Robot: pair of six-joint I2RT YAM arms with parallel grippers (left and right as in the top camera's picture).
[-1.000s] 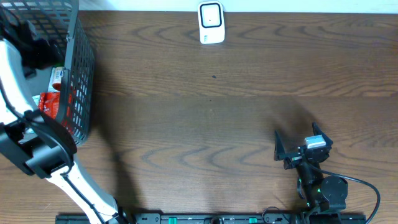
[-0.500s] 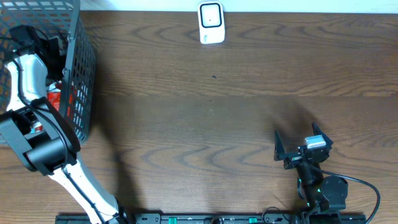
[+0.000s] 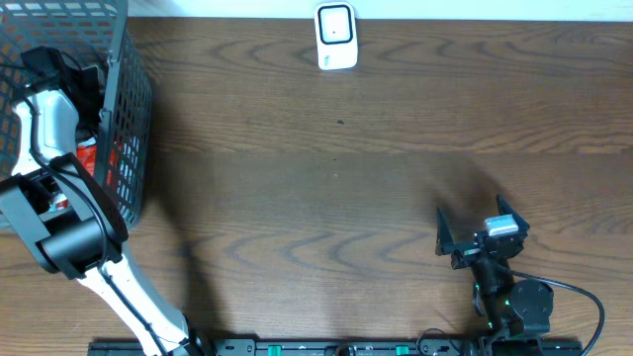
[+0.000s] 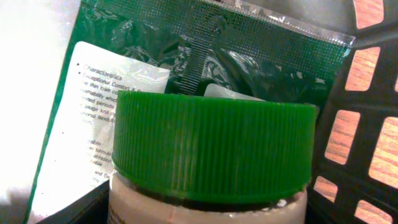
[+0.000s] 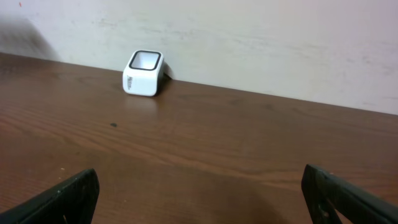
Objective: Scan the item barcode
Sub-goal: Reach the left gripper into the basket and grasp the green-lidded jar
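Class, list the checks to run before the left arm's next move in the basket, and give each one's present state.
1. Left pincer inside the basket: ok.
2. Jar centred in the left wrist view: ok.
3. Left pincer's hold on the jar: cannot tell.
4. Barcode in sight: not ok.
5. Scanner standing unobstructed: ok.
6. Right pincer open, far from the basket: ok.

- Dark mesh basket, standing at the left end of the brown wooden worktop.
- Red packet lying inside.
- Green packet, white-labelled, beside the mesh wall.
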